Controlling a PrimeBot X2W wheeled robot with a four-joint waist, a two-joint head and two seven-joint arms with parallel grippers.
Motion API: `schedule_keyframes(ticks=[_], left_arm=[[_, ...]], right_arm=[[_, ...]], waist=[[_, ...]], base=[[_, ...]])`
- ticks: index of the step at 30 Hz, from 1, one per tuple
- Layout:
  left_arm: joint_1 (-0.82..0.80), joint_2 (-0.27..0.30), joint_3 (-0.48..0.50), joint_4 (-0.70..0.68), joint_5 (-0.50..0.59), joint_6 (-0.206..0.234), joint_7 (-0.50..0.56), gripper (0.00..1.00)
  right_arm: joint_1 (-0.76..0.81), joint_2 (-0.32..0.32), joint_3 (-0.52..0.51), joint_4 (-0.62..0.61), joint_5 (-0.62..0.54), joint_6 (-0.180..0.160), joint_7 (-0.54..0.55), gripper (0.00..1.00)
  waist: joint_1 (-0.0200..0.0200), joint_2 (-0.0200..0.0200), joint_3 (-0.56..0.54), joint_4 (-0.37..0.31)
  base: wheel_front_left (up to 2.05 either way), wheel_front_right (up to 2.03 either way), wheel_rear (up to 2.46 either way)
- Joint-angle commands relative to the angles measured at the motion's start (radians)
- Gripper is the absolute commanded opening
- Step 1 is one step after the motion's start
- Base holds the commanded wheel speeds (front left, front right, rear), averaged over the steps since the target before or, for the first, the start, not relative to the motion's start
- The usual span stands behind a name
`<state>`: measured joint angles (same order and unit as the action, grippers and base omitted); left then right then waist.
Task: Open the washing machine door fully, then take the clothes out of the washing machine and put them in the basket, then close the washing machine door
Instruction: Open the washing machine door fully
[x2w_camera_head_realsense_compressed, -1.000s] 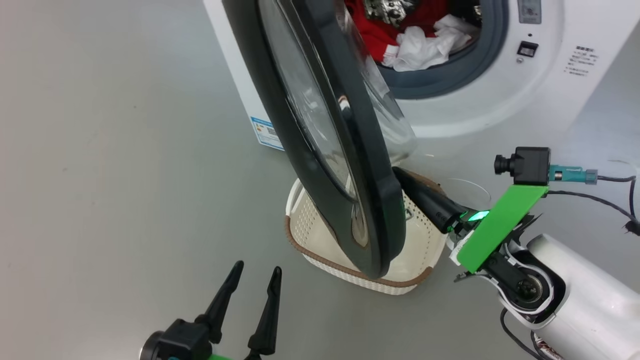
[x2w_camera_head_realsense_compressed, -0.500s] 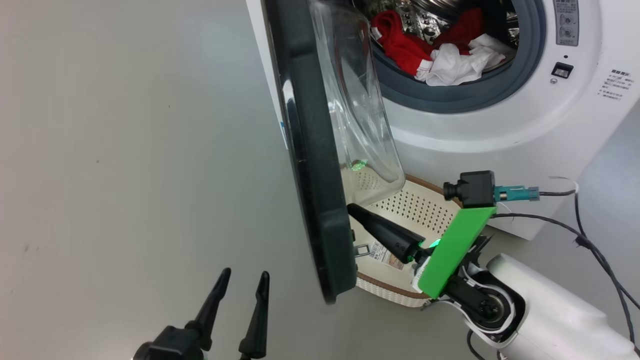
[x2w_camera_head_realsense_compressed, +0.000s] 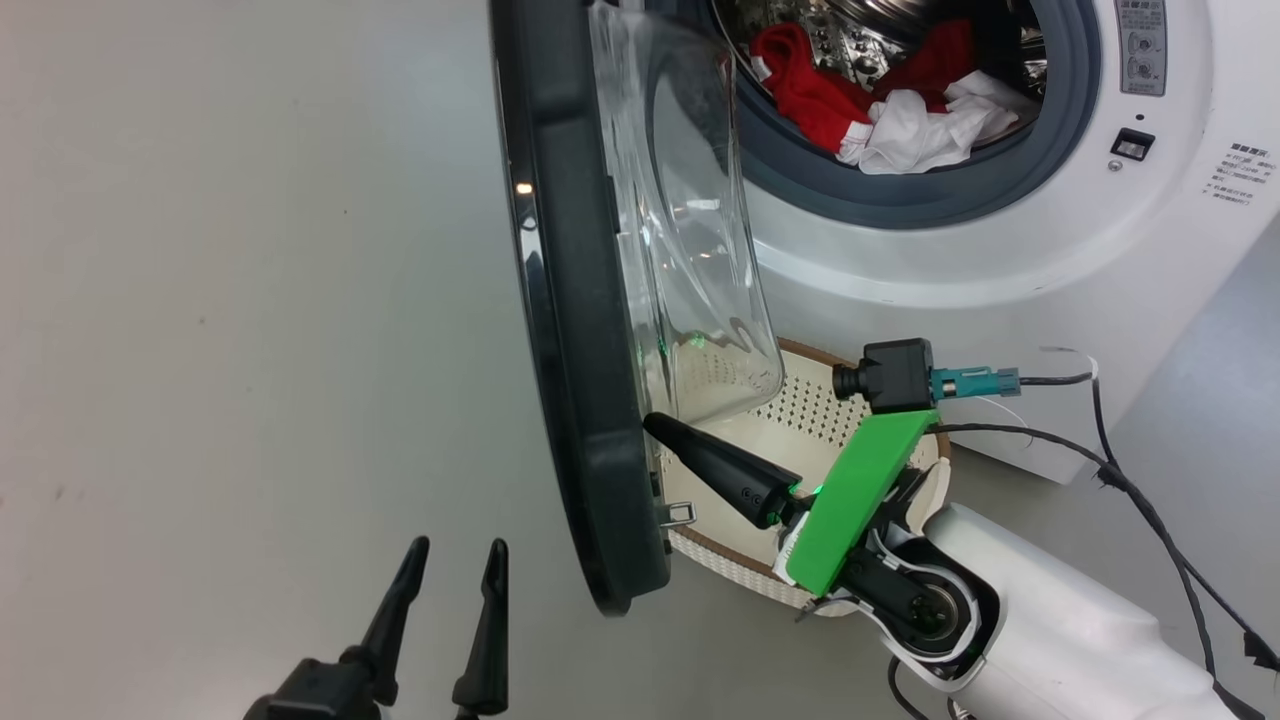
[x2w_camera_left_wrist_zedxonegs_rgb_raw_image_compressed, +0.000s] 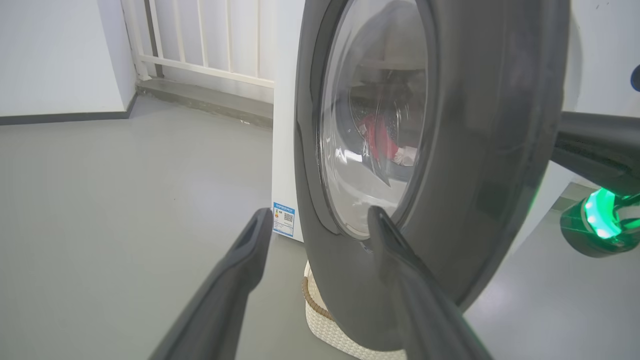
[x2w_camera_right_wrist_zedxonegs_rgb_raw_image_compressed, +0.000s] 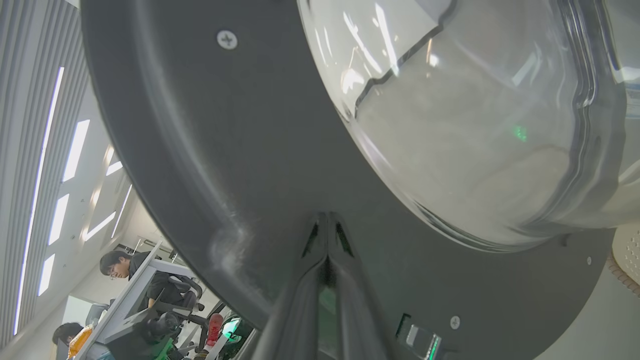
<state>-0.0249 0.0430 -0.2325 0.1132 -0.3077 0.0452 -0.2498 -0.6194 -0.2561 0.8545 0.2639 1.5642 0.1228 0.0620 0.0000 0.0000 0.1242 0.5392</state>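
Observation:
The washing machine door (x2w_camera_head_realsense_compressed: 570, 350), with its black rim and bulging glass bowl (x2w_camera_head_realsense_compressed: 690, 250), stands swung out from the white washing machine (x2w_camera_head_realsense_compressed: 1000, 270). My right gripper (x2w_camera_head_realsense_compressed: 655, 425) is shut, its tip pressed against the door's inner face below the glass; the right wrist view has the shut fingertips (x2w_camera_right_wrist_zedxonegs_rgb_raw_image_compressed: 327, 220) on the dark inner rim (x2w_camera_right_wrist_zedxonegs_rgb_raw_image_compressed: 200, 150). Red and white clothes (x2w_camera_head_realsense_compressed: 880, 120) lie in the drum. The cream basket (x2w_camera_head_realsense_compressed: 800, 415) sits on the floor under the door and my right arm. My left gripper (x2w_camera_head_realsense_compressed: 450, 580) is open on the door's outer side, its fingers (x2w_camera_left_wrist_zedxonegs_rgb_raw_image_compressed: 250, 250) empty.
Grey floor spreads to the left of the door. Cables (x2w_camera_head_realsense_compressed: 1150, 500) trail beside my right arm. The door latch (x2w_camera_head_realsense_compressed: 678, 513) sticks out near the rim's low end. A blue label (x2w_camera_left_wrist_zedxonegs_rgb_raw_image_compressed: 283, 219) marks the machine's corner. People sit at a desk (x2w_camera_right_wrist_zedxonegs_rgb_raw_image_compressed: 130, 300) in the background.
The door has swung further open to the left with my shut right gripper against its inner face. The head camera has shifted too. My left gripper stays open.

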Motion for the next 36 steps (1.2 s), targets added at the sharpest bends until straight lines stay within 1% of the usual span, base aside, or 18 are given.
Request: schedule_keyframes(ticks=[1,7,8,11,12,13,14,24,29,36], left_arm=[[-0.002,0.007,0.035,-0.028,0.008,0.012,-0.012,1.0],[0.001,0.007,0.039,-0.021,0.01,0.007,-0.012,1.0],[0.001,0.007,0.04,-0.018,0.01,0.006,-0.012,1.0],[-0.001,0.007,0.044,-0.006,0.013,-0.002,-0.012,1.0],[-0.001,0.007,0.044,-0.006,0.013,-0.002,-0.012,1.0],[-0.002,0.007,0.046,-0.002,0.014,-0.005,-0.012,1.0],[-0.004,0.007,0.047,0.002,0.015,-0.008,-0.012,1.0],[-0.019,0.007,0.073,0.043,0.037,-0.044,-0.012,1.0],[-0.018,0.007,0.081,0.06,0.048,-0.058,-0.012,1.0],[-0.012,0.007,0.1,0.068,0.057,-0.065,-0.012,1.0]], right_arm=[[-0.016,0.026,0.008,-0.025,0.003,0.008,-0.001,0.0],[-0.001,0.018,0.002,-0.018,0.001,0.008,-0.022,0.0],[0.005,0.016,0.0,-0.017,0.002,0.008,-0.026,0.09],[0.024,0.005,-0.005,-0.009,0.003,0.008,-0.041,0.49],[0.024,0.005,-0.005,-0.009,0.003,0.008,-0.041,0.49],[0.031,0.0,-0.007,-0.006,0.002,0.008,-0.047,0.79],[0.039,-0.005,-0.009,-0.003,0.002,0.008,-0.052,1.0],[0.149,-0.079,-0.009,0.023,-0.017,0.008,-0.129,1.0],[0.218,-0.112,-0.02,0.045,-0.02,0.008,-0.197,1.0],[0.284,-0.137,-0.058,0.101,-0.046,0.008,-0.297,1.0]], waist=[[0.0,0.0,-0.002,0.0],[0.0,0.0,-0.013,-0.005],[0.0,0.0,-0.017,-0.006],[0.0,0.0,-0.025,-0.01],[0.0,0.0,-0.025,-0.01],[0.0,0.0,-0.027,-0.011],[0.0,0.0,-0.03,-0.012],[0.0,0.0,-0.053,-0.025],[0.0,0.0,-0.066,-0.035],[0.0,0.0,-0.071,-0.066]], base=[[0.0,0.0,0.0],[0.0,0.0,0.0],[0.0,0.0,0.0],[0.0,0.0,0.0],[0.0,0.0,0.0],[0.0,0.0,0.0],[0.0,0.0,0.0],[0.0,0.0,0.0],[0.0,0.0,0.0],[0.0,0.0,0.0]])
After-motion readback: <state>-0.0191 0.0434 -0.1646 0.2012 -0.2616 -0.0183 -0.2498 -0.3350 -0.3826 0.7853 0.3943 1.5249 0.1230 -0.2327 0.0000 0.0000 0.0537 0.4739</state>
